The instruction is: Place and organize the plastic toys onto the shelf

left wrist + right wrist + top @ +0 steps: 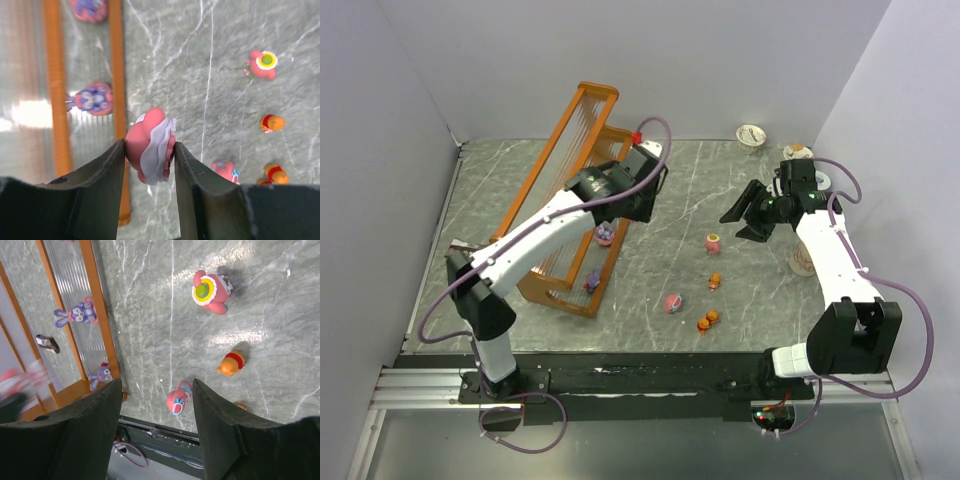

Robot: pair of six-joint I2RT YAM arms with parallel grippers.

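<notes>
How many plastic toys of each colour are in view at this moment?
Pink toys: 3, one of them held in the left gripper
Purple toys: 3, all on the shelf
Orange toys: 3
Total: 9

On the orange shelf (560,300) sit three purple figures (604,236), seemingly on its lowest tier; pink figures (672,302) and orange figures (714,281) lie right of it.

High rear overview plus two close downward wrist views, shelf (118,60) common.
</notes>
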